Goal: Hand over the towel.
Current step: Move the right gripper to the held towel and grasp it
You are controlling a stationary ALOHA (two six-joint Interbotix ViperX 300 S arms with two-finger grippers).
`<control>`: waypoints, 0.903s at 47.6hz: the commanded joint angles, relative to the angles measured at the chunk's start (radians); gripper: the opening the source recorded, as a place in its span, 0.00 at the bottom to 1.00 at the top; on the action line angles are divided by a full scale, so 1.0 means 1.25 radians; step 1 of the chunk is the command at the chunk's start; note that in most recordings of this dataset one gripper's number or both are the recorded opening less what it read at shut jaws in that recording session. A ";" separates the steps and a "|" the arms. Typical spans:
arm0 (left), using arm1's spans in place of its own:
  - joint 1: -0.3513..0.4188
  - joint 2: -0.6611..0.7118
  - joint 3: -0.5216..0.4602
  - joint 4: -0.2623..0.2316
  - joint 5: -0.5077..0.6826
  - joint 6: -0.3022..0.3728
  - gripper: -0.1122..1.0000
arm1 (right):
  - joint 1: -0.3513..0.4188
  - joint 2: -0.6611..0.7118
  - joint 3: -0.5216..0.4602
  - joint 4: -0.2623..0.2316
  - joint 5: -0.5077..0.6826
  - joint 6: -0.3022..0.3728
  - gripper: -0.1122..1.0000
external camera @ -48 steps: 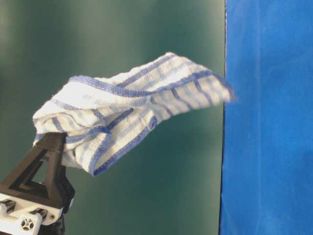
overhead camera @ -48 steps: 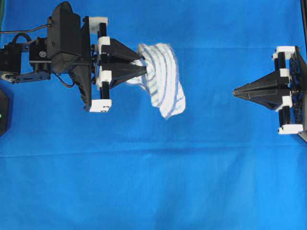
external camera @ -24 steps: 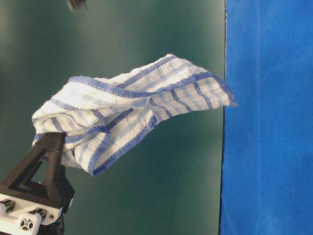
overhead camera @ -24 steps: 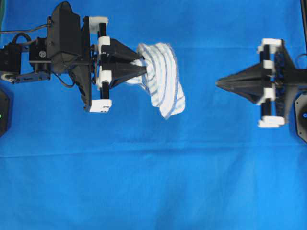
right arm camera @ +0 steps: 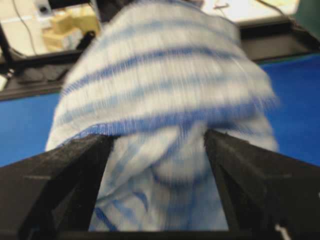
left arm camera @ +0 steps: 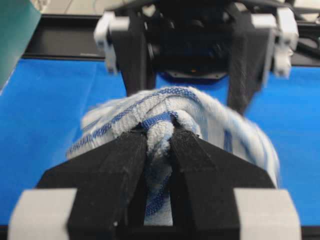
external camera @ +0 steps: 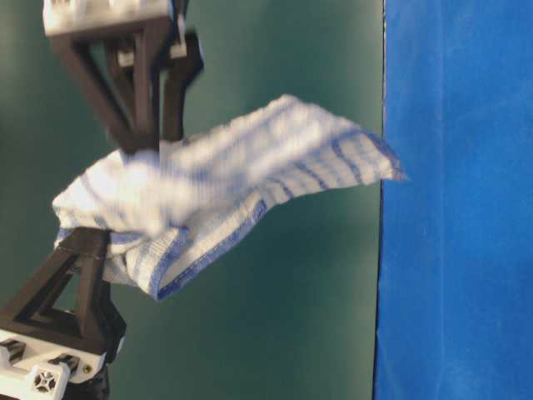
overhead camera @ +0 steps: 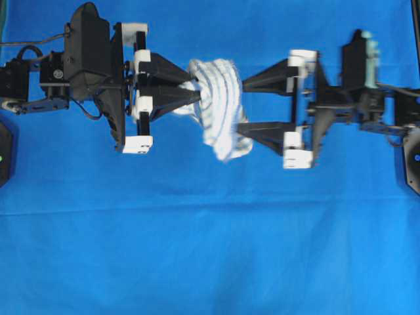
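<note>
Striped towel (left arm camera: 165,125) pinched by left gripper (left arm camera: 159,150) shows in every view.

left claw (overhead camera: 194,91) clamped tight, arm level – right claw (overhead camera: 241,106) spread wide, arm extended toward left one.

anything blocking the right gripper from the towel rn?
Nothing visible. The right gripper is open with its fingers straddling the free end of the towel, which the left gripper holds pinched at the other end. Only the blue sheet lies below.
</note>
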 commanded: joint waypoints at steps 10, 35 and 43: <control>-0.004 -0.010 -0.009 0.000 -0.013 0.000 0.15 | 0.002 0.114 -0.139 0.002 0.011 0.004 0.76; -0.013 -0.012 -0.006 0.000 -0.027 0.000 0.15 | 0.002 0.151 -0.184 0.001 0.037 -0.006 0.74; -0.013 -0.010 -0.009 -0.001 -0.027 -0.004 0.15 | 0.002 0.151 -0.185 -0.001 0.039 -0.010 0.41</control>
